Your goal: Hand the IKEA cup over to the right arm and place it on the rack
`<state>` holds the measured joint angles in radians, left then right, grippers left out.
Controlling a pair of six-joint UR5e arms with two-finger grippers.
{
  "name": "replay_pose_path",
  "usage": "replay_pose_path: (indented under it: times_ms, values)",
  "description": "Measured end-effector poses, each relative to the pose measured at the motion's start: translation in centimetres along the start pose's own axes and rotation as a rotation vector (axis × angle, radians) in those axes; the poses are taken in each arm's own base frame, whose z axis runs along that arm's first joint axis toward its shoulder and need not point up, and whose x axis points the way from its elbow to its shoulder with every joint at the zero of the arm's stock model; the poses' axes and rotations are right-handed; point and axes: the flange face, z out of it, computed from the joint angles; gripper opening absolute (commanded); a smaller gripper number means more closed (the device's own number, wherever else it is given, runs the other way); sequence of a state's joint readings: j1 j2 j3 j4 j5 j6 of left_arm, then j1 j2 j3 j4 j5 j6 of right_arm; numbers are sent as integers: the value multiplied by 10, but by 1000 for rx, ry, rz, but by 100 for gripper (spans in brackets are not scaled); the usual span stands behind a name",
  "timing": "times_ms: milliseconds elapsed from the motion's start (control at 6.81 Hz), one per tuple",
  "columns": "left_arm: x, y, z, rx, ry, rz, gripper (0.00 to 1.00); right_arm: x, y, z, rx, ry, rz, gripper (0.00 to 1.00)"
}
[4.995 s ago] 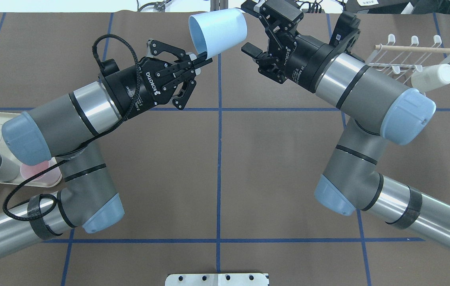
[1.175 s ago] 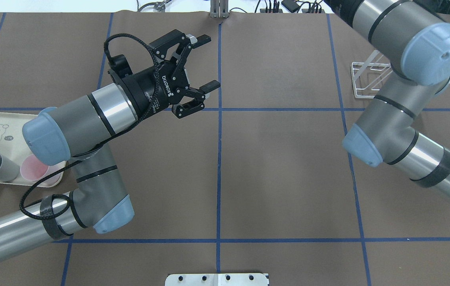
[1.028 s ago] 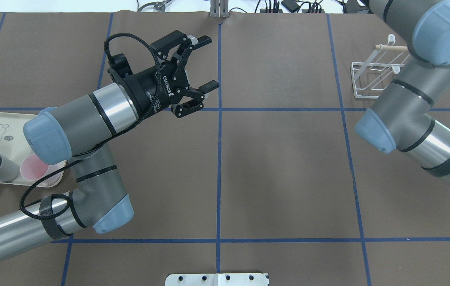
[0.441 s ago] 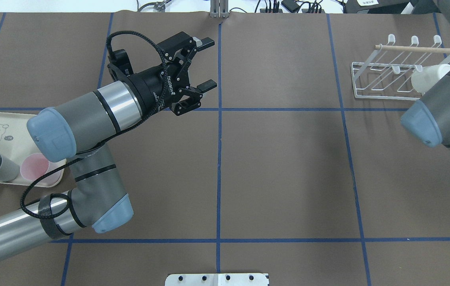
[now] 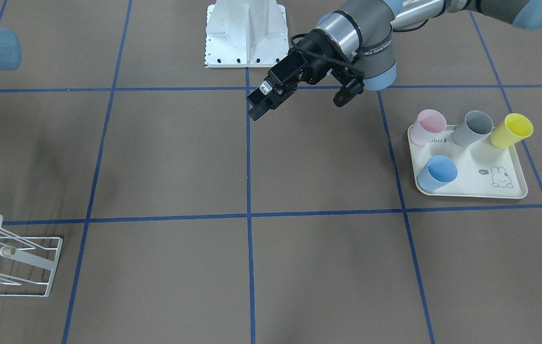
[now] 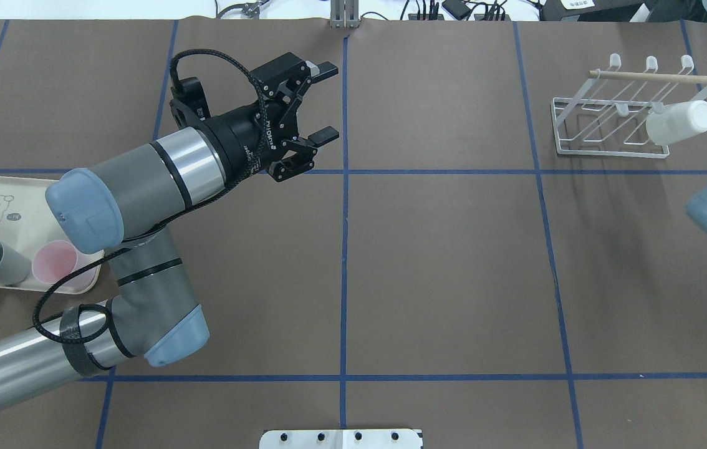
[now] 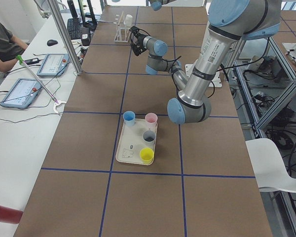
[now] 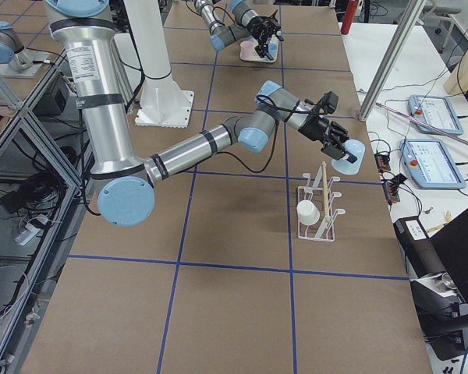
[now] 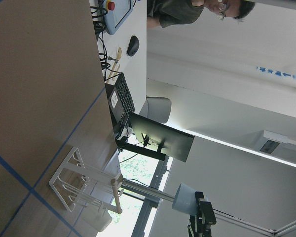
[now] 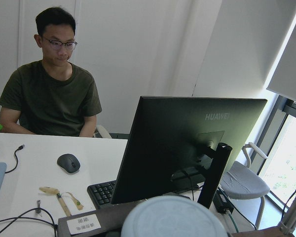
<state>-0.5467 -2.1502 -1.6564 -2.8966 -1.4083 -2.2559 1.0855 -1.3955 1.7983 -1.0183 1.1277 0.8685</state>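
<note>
The pale blue plastic cup [image 8: 351, 161] hung in the air, off the brown counter [image 6: 441, 268], at the operators' edge. It sat above and just past the far end of the low white wire rack [image 6: 555, 125], touching neither the rack nor its light wooden rod [image 6: 653, 76]. The right gripper [image 8: 342, 150] reached out from the robot's side with its fingers clenched on the cup near the narrow end. We saw the cup's long axis tilted, neither upright nor level. The closed round base faced up toward the wrist camera, and the wider mouth slanted down toward the counter and away from the robot.

A white cup [image 6: 681, 122] lay tilted on a prong at the rack's right end in the overhead view, with its closed base pointing that way.

The left gripper [image 6: 327, 100] hovered over the counter beside the centre tape line. Its fingers were spread wide with nothing between them.

On the robot's left, a cream tray with a rabbit print [image 5: 471, 167] carried four cups: pink [image 5: 430, 125], grey [image 5: 474, 126], yellow [image 5: 511, 130] and blue [image 5: 437, 173].
</note>
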Motion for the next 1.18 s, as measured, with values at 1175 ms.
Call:
replay_pose_path:
  times_ms: [1175]
  values:
    - [-9,1,1,19,-25,0,99,24,86,84,-23,-117,-11,0]
